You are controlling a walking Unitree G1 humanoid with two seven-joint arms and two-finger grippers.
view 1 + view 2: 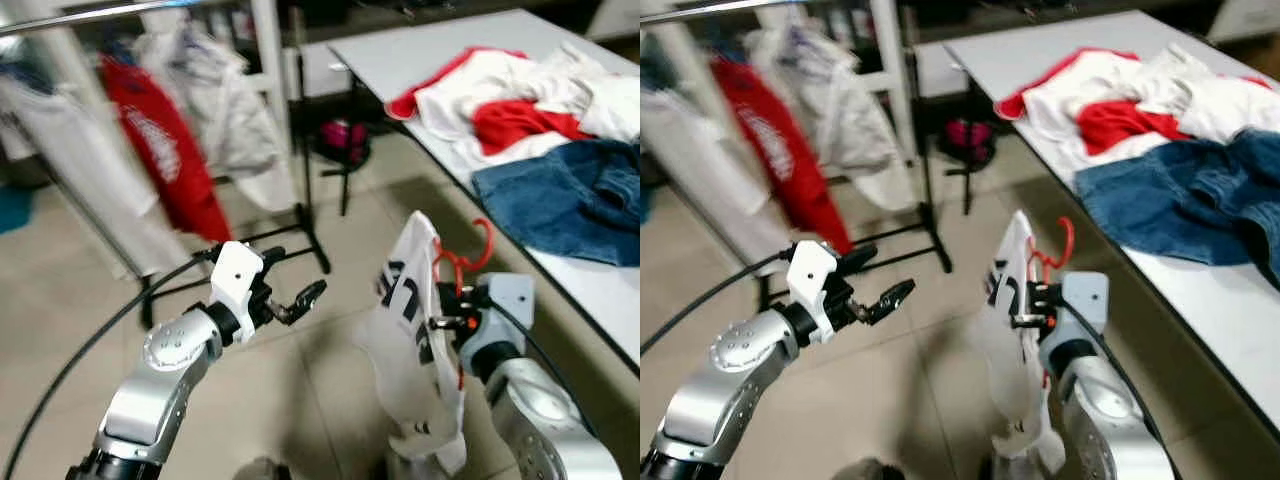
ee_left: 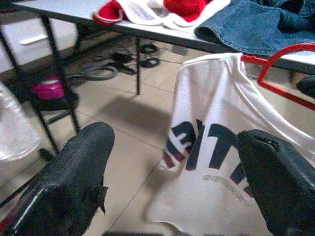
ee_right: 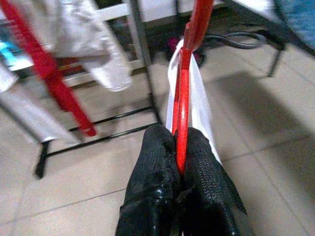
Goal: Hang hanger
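Observation:
A red hanger [image 1: 462, 262] carries a white T-shirt [image 1: 410, 330] with dark lettering. My right gripper [image 1: 445, 322] is shut on the hanger's red wire [image 3: 182, 113], holding it upright above the tiled floor, with the hook [image 1: 1064, 243] pointing up. My left gripper [image 1: 290, 300] is open and empty, held out to the left of the shirt at about the same height. The wrist view shows its two black fingers [image 2: 74, 177] spread wide with the shirt [image 2: 216, 162] beyond them. A clothes rail [image 1: 90, 12] runs across the upper left.
On the rail hang a red garment [image 1: 165, 150] and white garments [image 1: 225, 100]; the rack's black feet [image 1: 300, 240] rest on the floor. A white table [image 1: 590, 280] at the right holds blue jeans [image 1: 570, 205] and red and white clothes [image 1: 500, 95]. A pink item [image 1: 340, 135] sits beneath it.

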